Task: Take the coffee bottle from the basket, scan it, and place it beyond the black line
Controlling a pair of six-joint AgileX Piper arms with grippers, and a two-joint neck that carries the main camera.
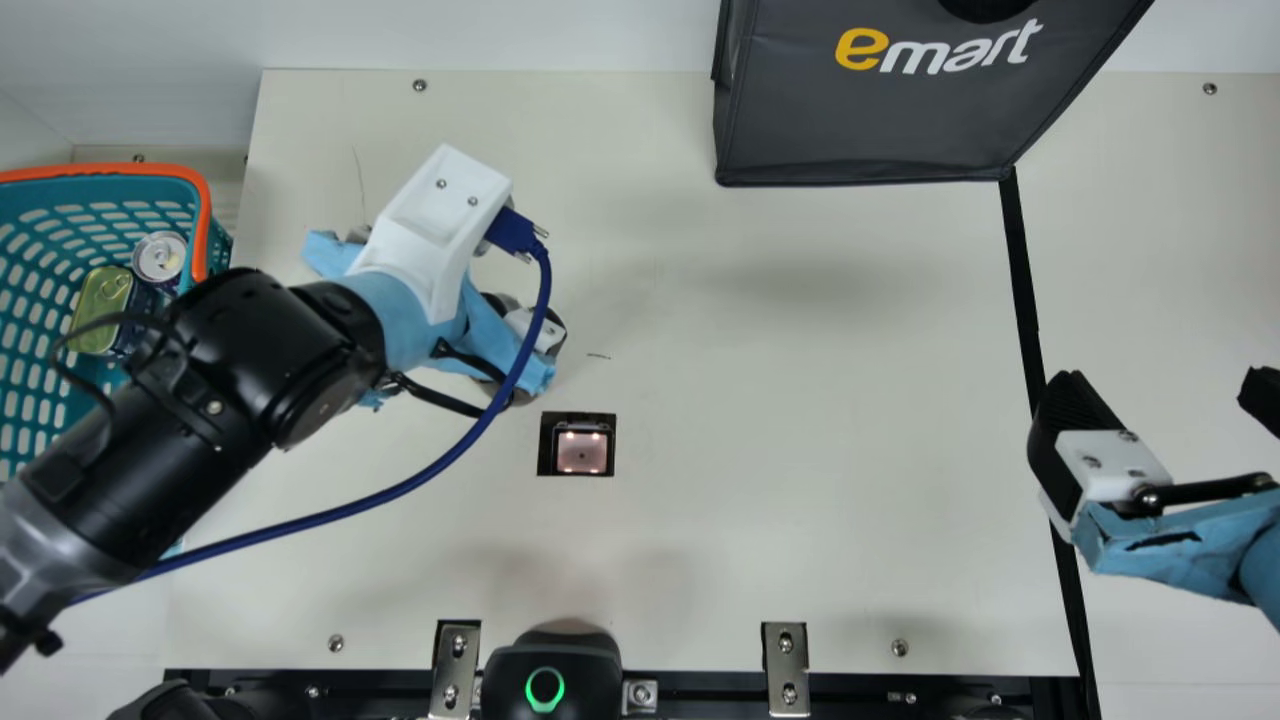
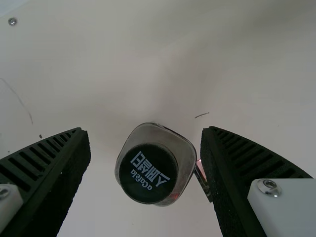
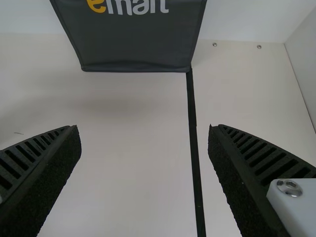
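Observation:
In the main view my left gripper (image 1: 532,330) is left of the scanner window (image 1: 581,447). The left wrist view has the coffee bottle (image 2: 148,173), dark cap facing the camera, between the parted fingers of my left gripper (image 2: 145,133); gaps show on both sides, narrower on one. My right gripper (image 1: 1165,395) is spread with nothing between its fingers, near the black line (image 1: 1022,280) at the main view's right. In the right wrist view, the black line (image 3: 193,128) runs between the open fingers of that gripper (image 3: 144,128).
A teal basket (image 1: 40,330) with an orange rim holds cans at the far left. A dark bag (image 1: 880,120) stands at the back, its corner at the line's end. A black device with a green ring (image 1: 545,690) sits at the front edge. A blue cable (image 1: 400,490) hangs from the left arm.

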